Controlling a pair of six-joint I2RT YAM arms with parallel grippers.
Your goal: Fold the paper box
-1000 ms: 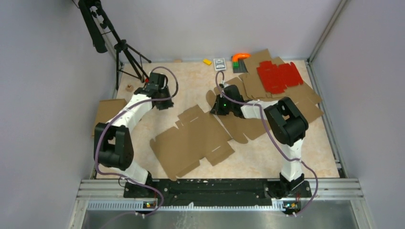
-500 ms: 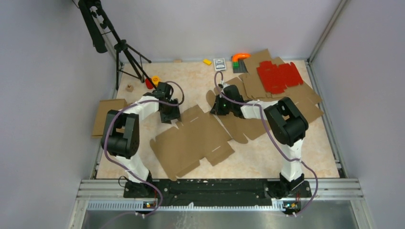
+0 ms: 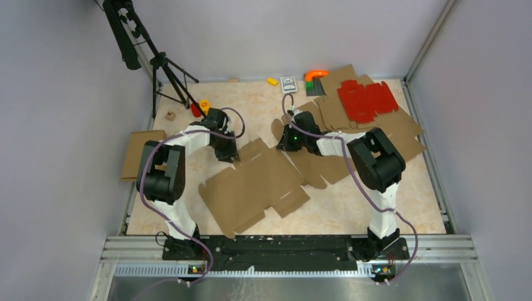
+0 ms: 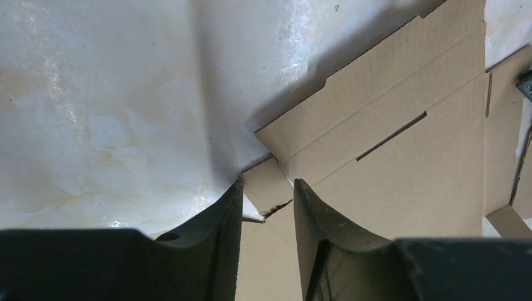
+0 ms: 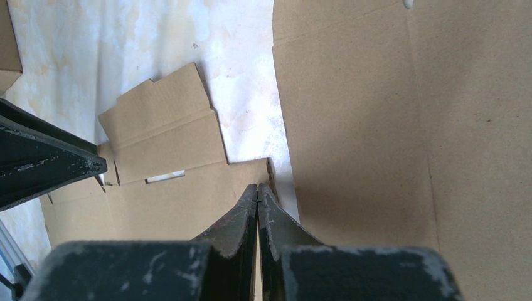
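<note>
My left claw (image 4: 266, 188) is partly open, with a small gap between its two fingers. It is down low at the far left corner of the paper box (image 3: 254, 188). A little corner tab of the box sits in that gap, and I cannot tell if my fingers touch it. The paper box lies flat and unfolded in the middle of the tabletop (image 3: 351, 207), between my two arms. My right claw (image 5: 258, 188) is shut tight, finger against finger, and its tips are right at the far right corner of the box. Behind my right arm is a pile of brown cardboard sheets (image 3: 329, 110) with a red sheet (image 3: 366, 100) on top.
</note>
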